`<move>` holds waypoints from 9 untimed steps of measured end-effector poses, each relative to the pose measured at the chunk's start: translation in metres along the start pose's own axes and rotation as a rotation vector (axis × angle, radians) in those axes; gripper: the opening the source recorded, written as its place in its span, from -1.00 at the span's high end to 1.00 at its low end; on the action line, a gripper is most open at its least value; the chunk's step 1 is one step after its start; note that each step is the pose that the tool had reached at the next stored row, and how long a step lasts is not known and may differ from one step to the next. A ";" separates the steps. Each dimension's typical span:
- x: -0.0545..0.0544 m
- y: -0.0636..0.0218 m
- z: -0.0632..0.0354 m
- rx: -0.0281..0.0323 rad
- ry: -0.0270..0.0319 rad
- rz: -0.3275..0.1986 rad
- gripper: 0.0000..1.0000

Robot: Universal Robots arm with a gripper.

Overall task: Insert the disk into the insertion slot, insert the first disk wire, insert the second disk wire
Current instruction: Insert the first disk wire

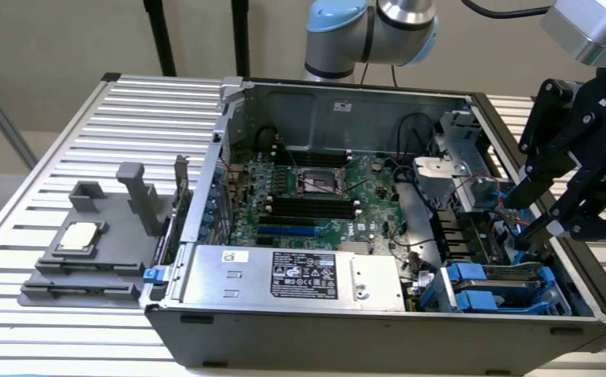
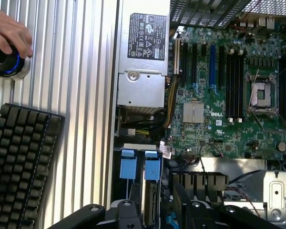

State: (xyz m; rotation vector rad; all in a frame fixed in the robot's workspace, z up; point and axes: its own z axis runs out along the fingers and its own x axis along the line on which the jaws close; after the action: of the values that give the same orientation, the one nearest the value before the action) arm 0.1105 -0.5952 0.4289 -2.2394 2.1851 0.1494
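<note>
My black gripper (image 1: 554, 229) hangs open over the right side of the open computer case, above the insertion slot (image 1: 502, 287), a bay with bright blue rails and tabs in the case's front right corner. Nothing sits between the fingers. In the wrist view the bay's two blue tabs (image 2: 139, 167) lie ahead of the fingers. A grey slab (image 2: 150, 205) stands edge-on between the rails; I cannot tell whether it is the disk. Thin red and blue wires (image 1: 491, 195) lie loose just behind the bay, next to the gripper.
A silver power supply with a black label (image 1: 293, 275) fills the case front, the green motherboard (image 1: 314, 196) lies behind it. A grey plastic stand (image 1: 93, 236) sits on the slatted table at the exterior view's left. A keyboard (image 2: 19, 162) and a hand on a knob (image 2: 7, 36) lie beside the case.
</note>
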 end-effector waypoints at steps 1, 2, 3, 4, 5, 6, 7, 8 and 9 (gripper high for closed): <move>0.000 0.0000 0.0000 0.0000 0.0000 0.000 0.19; 0.000 0.0000 0.0000 0.0000 0.0000 0.000 0.19; 0.000 0.0000 0.0000 0.0000 0.0000 0.000 0.19; 0.000 0.0000 0.0000 0.0000 0.0000 0.000 0.19; 0.000 0.0000 0.0000 0.0000 0.0000 0.000 0.19; 0.000 0.0000 0.0000 0.0000 0.0001 0.000 0.19; 0.000 -0.0016 0.0000 0.0000 0.0001 0.000 0.19; 0.000 -0.0051 0.0002 -0.0004 -0.0002 0.000 0.19; 0.000 -0.0093 0.0007 -0.0015 -0.0001 0.000 0.19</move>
State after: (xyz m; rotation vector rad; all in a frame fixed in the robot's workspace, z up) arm 0.1198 -0.5952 0.4277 -2.2401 2.1857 0.1513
